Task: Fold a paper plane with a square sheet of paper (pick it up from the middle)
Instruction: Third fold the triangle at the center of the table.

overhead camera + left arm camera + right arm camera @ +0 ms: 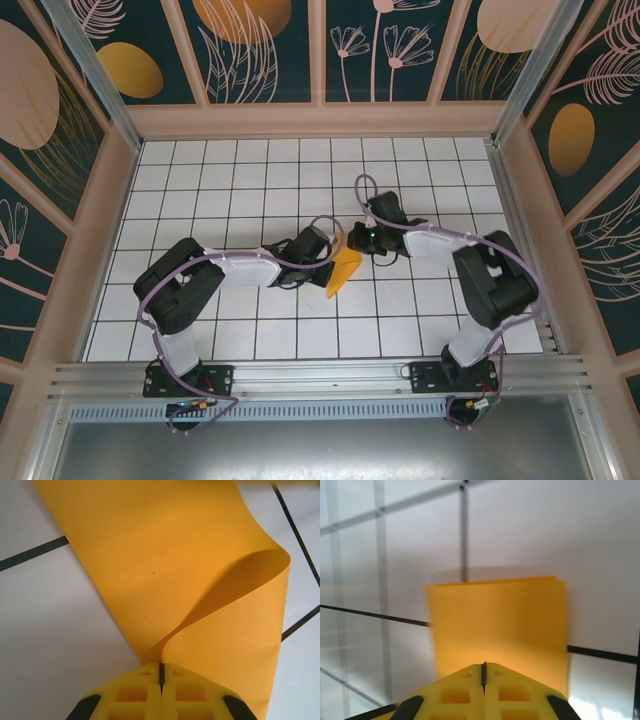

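The square sheet of paper (pixel 343 273) is orange-yellow, folded over on itself, and held up off the table's middle between both arms. My left gripper (pixel 333 262) is shut on its lower left side. In the left wrist view the sheet (pixel 150 555) is pinched between the shut jaws of that gripper (pixel 161 666) and curls away in a loop to the right. My right gripper (pixel 358 241) is shut at the sheet's upper end. The right wrist view shows the doubled sheet (pixel 495 625) running in under the closed tips of the right gripper (pixel 483 667), casting a shadow on the tiles.
The table (pixel 250 190) is white with a black grid. Patterned walls (pixel 90 200) close it in on the left, the back and the right. An aluminium rail (pixel 320 375) carrying both arm bases runs along the near edge.
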